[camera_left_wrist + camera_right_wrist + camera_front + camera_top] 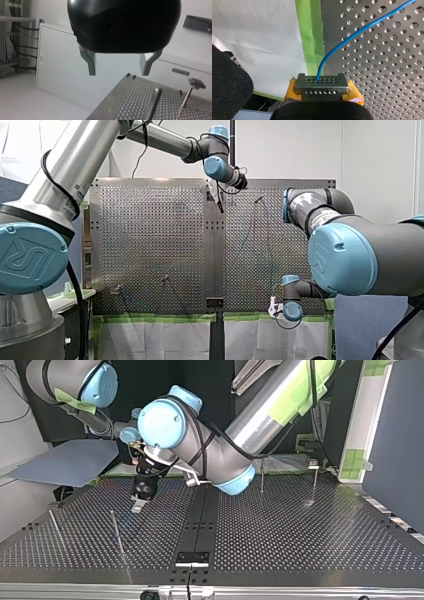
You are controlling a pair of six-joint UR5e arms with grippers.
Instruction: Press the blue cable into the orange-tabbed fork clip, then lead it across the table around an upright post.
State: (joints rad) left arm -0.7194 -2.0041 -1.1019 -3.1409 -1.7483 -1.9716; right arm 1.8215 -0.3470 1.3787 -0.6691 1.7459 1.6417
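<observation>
In the right wrist view my right gripper [320, 83], with yellow pads and perforated metal plates, is shut on the blue cable [352, 37]. The cable curves away from it over the perforated table [392, 75]. In the front view that gripper [272, 307] sits at the table's near edge, right of centre. My left gripper [118, 72] is black with metal fingers and stands open and empty above a table corner. It hangs over the far middle of the table in the front view [220, 204]. A small clip [116, 290] stands at the near left, too small to tell its colour.
An upright post [153, 102] and a stemmed fixture [193, 85] stand ahead of the left gripper. Two thin posts [116, 530] [54, 522] rise at the top view's left, and two more [261, 475] [314, 477] at its far right. Green tape [310, 37] lines the table edge.
</observation>
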